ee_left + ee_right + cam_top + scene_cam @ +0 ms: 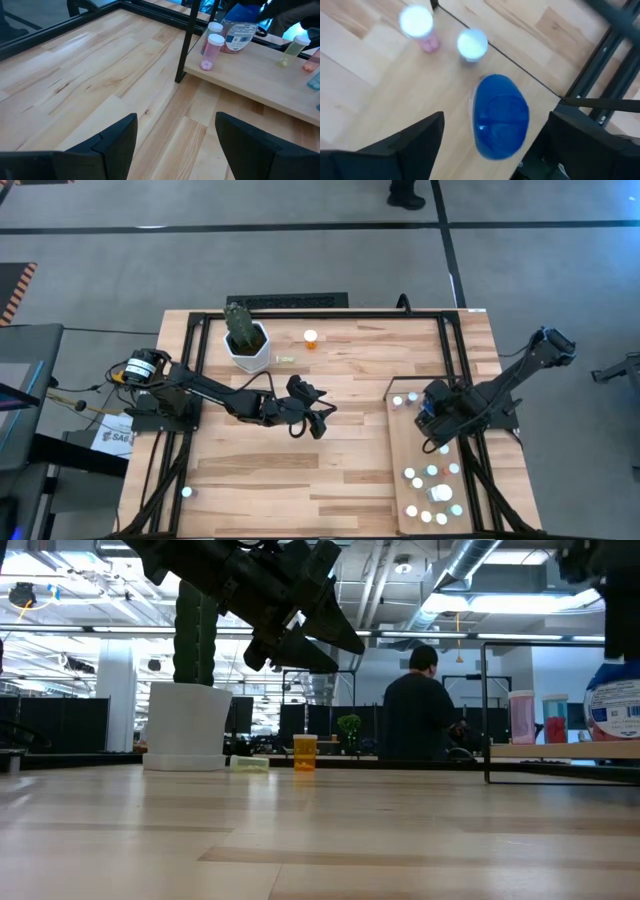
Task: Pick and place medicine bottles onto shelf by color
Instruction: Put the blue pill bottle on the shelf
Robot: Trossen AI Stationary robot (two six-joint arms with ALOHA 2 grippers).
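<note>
My right gripper hangs open above the far end of the shelf. Its fingers stand on either side of a blue-capped bottle without touching it. The bottle stands upright on the shelf beside two smaller bottles. Several more bottles stand at the shelf's near end. An orange bottle stands on the table at the far side, and a yellow-green vial lies near it. My left gripper hovers open over the table's middle with nothing between its fingers.
A white pot with a cactus stands at the far left of the table. One small bottle stands near the front left corner. A black frame runs around the table. A person stands in the room beyond.
</note>
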